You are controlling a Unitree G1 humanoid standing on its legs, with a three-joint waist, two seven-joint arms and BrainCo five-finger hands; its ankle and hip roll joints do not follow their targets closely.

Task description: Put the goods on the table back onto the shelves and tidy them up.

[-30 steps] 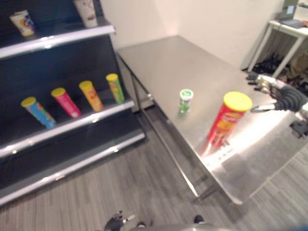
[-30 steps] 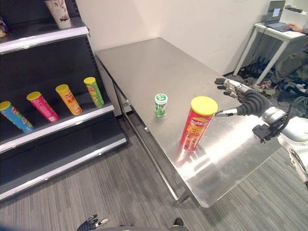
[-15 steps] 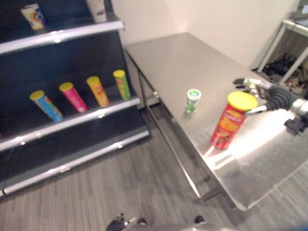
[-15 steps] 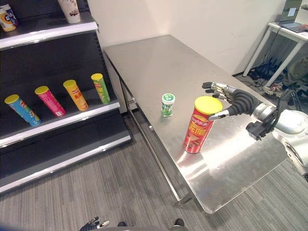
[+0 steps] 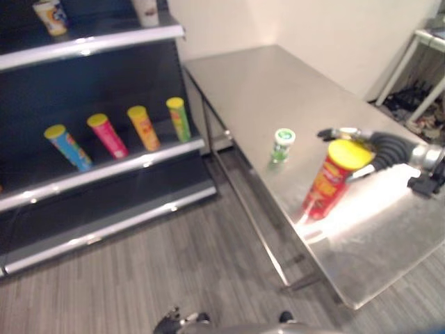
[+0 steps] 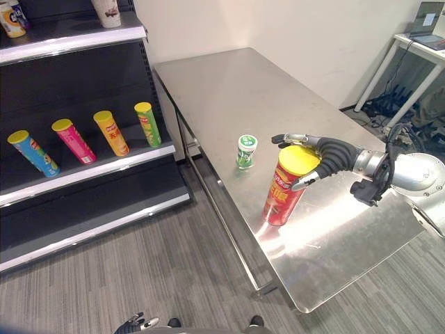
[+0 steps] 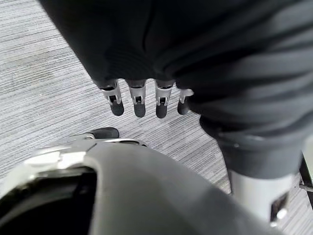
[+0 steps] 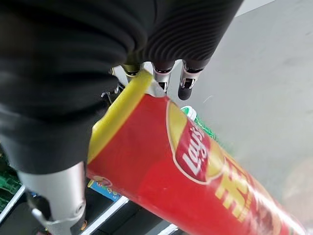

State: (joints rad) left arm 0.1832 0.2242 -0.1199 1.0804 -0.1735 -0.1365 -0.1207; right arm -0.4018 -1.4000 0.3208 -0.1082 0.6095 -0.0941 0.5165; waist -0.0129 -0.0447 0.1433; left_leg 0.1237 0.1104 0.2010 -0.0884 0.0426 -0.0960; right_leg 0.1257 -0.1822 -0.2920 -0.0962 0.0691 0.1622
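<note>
reaching in from the right, right hand [image 6: 321, 154] sits at the yellow lid of the red chip can [image 6: 285, 186], fingers spread over and past the top, thumb on the near side; fingers straight, not yet wrapped round the can. likely lined up high so the hand can close on the can's upper part. can stands upright near the tabletop [image 6: 229, 90] front edge. small green-lidded cup [image 6: 245, 151] stands just beside it, apart, toward the shelves. left hand [image 7: 142, 100] hangs low over the floor, fingers relaxed, holding nothing.

shelves [image 6: 83, 165]: middle shelf carries four tilted tubes in a row, blue [image 6: 31, 153], pink [image 6: 72, 140], orange [image 6: 110, 132], green [image 6: 147, 123]. top shelf holds two cups [image 6: 108, 11]. lowest shelf looks bare.
</note>
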